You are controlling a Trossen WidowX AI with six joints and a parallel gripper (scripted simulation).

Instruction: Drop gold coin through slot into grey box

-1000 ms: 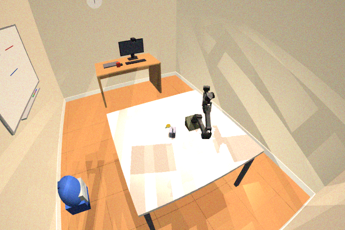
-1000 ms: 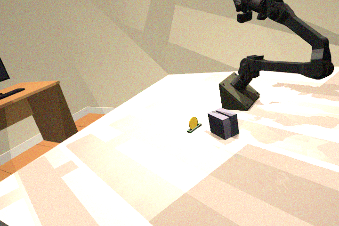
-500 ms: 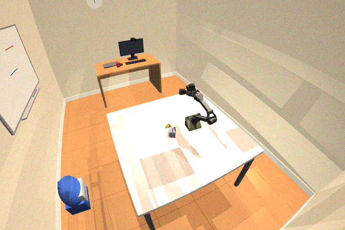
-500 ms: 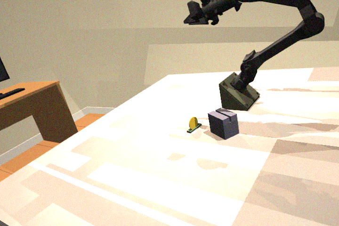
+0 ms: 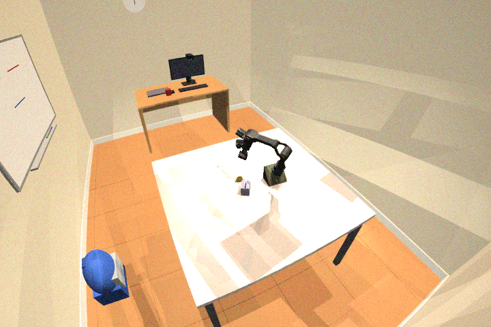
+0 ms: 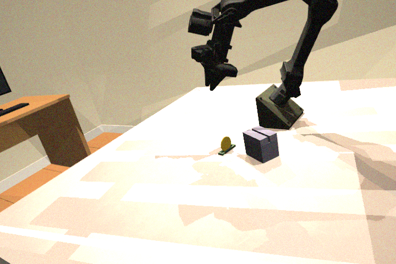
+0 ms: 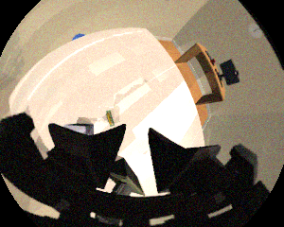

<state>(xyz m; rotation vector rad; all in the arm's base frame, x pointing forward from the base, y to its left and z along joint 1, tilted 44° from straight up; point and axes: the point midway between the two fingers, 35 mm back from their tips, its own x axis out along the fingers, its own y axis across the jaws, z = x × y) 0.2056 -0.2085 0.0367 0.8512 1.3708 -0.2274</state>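
The gold coin stands on edge in the dark-green holder. In the wrist view the holder with the coin is small, beyond the left finger. The grey box stands closed beside the holder, on the robot base's side, its narrow slot running across the lid. In the wrist view the box is partly hidden by the left finger. My gripper is partly open and empty, fingers pointing down, high above the table and well away from coin and box.
The arm's wedge-shaped base stands on the white table near the box. A wooden desk with a monitor stands past the table. A blue object is on the floor at the left.
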